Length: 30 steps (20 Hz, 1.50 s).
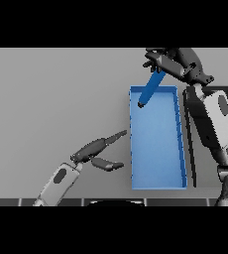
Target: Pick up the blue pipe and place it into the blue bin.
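The blue pipe (149, 90) hangs tilted from my right hand (166, 63), whose fingers are curled round its upper end. Its lower end points down over the far end of the blue bin (183, 149), above the bin floor. The bin is a long open rectangular tray at the right of the table. My left hand (97, 149) is open with straight fingers, resting over the table just left of the bin, not touching it.
My right arm (212, 119) runs along the bin's right side. The grey table (56, 99) spreads wide to the left of the bin.
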{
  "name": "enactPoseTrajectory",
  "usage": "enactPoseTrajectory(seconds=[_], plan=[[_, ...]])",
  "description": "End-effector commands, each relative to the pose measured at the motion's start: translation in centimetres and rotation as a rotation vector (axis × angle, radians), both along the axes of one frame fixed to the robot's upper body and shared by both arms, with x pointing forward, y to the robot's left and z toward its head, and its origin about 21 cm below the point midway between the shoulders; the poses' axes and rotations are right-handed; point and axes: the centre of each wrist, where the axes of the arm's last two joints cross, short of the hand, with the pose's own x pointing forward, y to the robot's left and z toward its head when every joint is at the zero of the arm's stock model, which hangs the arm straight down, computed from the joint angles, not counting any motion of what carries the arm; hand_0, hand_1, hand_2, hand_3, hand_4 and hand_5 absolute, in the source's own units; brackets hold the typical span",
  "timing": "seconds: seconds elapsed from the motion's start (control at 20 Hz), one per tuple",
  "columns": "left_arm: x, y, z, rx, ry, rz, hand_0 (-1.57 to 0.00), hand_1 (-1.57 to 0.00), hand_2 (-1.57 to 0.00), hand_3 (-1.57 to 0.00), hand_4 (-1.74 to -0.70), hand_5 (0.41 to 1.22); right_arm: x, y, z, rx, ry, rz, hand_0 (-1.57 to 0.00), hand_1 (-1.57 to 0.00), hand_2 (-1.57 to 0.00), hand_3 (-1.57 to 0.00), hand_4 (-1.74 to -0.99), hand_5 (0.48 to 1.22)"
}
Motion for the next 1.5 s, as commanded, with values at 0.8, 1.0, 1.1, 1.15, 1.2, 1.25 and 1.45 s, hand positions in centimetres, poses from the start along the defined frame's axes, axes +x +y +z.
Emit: enactPoseTrajectory(seconds=[0.8,1.0,1.1,1.15,1.2,1.25,1.45], plan=[[0.2,-0.4,-0.2,0.010,0.010,0.014,0.00,0.00,0.00,0.00,-0.89,0.453,-3.1,-3.6,-17.8,-0.313,0.759,-0.227,-1.31,-1.17,-1.11,-0.90,-1.503,1.150],[0.0,-1.0,-0.2,0.007,0.009,0.015,0.00,0.00,0.00,0.00,-0.89,0.453,-2.8,-3.6,-18.7,-0.364,0.823,-0.219,-0.53,-0.48,-0.46,-0.37,-1.285,1.141],[0.1,-0.7,-0.1,0.005,0.013,0.015,0.00,0.00,0.00,0.00,-0.89,0.452,-2.9,-3.4,-18.9,-0.438,0.817,-0.195,-0.34,-0.31,-0.29,-0.23,-1.208,1.028],[0.0,-0.6,-0.2,0.008,0.014,0.013,0.00,0.00,0.00,0.00,-0.89,0.454,-3.0,-3.2,-19.1,-0.505,0.796,-0.177,-0.27,-0.24,-0.23,-0.19,-1.179,0.975],[0.0,-0.6,-0.2,0.008,0.014,0.014,0.00,0.00,0.00,0.00,-0.89,0.453,-3.1,-3.1,-19.3,-0.546,0.786,-0.165,-0.22,-0.19,-0.19,-0.15,-1.165,0.924],[0.0,-0.6,-0.2,0.005,0.017,0.012,0.00,0.00,0.00,0.00,-0.90,0.451,-3.1,-3.0,-19.5,-0.607,0.768,-0.154,-0.17,-0.16,-0.15,-0.12,-1.149,0.887],[0.4,-0.3,0.0,0.004,0.021,0.020,0.00,0.00,0.00,0.00,-0.91,0.455,-2.8,-3.0,-20.9,-0.712,0.703,-0.152,-0.07,-0.06,-0.06,-0.05,-1.125,0.764]])
